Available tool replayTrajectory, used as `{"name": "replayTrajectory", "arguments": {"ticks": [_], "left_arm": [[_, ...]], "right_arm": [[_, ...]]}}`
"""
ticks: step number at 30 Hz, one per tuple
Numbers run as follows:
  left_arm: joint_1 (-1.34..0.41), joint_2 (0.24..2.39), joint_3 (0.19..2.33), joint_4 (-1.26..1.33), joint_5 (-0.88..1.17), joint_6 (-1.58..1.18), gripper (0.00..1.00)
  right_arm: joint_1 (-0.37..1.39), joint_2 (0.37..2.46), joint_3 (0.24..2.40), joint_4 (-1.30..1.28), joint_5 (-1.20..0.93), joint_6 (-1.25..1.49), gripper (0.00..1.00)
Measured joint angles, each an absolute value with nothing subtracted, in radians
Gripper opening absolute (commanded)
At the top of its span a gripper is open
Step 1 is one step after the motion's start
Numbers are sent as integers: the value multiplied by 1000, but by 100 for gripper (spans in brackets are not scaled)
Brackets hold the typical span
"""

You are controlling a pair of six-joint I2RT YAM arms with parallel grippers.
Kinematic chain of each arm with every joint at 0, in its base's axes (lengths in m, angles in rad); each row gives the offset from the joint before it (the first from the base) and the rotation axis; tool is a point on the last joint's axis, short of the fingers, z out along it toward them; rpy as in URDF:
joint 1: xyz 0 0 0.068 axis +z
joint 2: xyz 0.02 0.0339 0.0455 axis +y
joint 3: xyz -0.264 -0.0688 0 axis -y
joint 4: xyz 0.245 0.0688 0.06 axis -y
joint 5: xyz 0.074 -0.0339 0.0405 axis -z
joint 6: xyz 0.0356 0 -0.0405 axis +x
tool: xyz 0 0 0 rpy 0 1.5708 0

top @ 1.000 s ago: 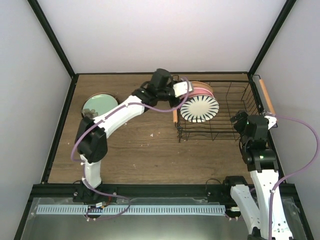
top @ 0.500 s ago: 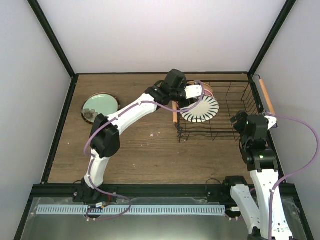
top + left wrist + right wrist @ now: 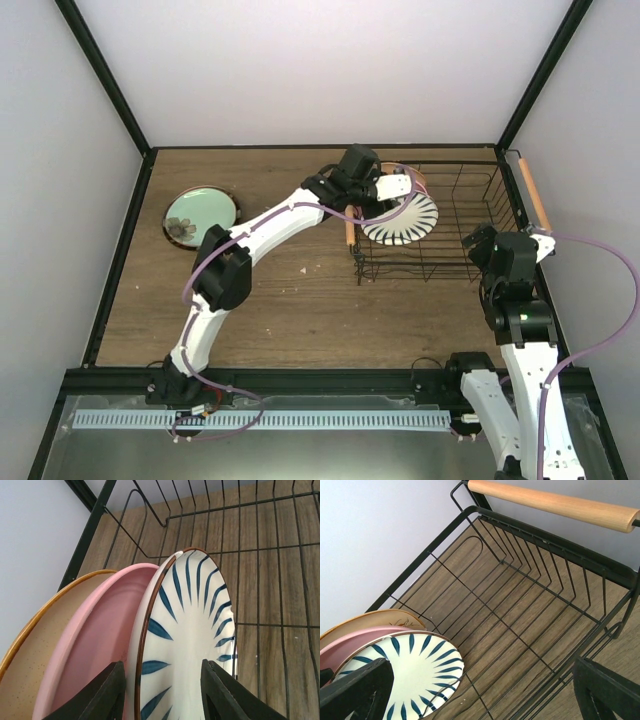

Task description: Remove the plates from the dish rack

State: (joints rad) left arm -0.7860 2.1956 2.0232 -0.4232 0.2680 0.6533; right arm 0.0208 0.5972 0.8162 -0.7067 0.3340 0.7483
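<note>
On my left wrist feed the left jaws stand part open, their two black fingers (image 3: 100,697) astride the upper rim of the striped plate (image 3: 190,640), white with dark radial streaks. It stands on edge, tilted, and its face fills the gap between the fingers. Whether the pads actually press on it I cannot tell. Just outside one finger, close against the back of the striped plate, leans the pink plate (image 3: 95,645), and behind that the tan plate (image 3: 30,650). Past the fingertips run the black wires of the dish rack (image 3: 260,547), with the wooden bench (image 3: 300,290) showing through them. Well apart from these jaws, out on the bench beyond the rack's side, the mint green plate (image 3: 200,212) lies flat.

The right jaws are spread wide and grasp nothing. Their tips sit at either edge of my right wrist feed. Between them I see the rack's wire floor, beyond them one wooden handle (image 3: 550,505), and off to one side the three standing plates.
</note>
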Motion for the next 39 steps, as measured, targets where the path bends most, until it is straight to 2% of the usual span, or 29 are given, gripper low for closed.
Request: {"name": "replayTrajectory", "arguments": {"ticks": [9, 12, 16, 18, 39], "left_arm": [[-794, 2228, 2041, -410, 225, 651, 39], [-797, 2237, 2043, -399, 206, 650, 30], [-799, 2241, 2047, -381, 177, 650, 11], [-800, 2241, 2049, -371, 162, 646, 5], [-868, 2194, 2011, -367, -3, 751, 4]], "right_arm": [[21, 595, 816, -711, 336, 748, 100], [21, 593, 816, -713, 338, 748, 100], [21, 588, 816, -719, 341, 748, 100], [21, 588, 816, -720, 342, 748, 100], [21, 577, 815, -728, 341, 749, 100]]}}
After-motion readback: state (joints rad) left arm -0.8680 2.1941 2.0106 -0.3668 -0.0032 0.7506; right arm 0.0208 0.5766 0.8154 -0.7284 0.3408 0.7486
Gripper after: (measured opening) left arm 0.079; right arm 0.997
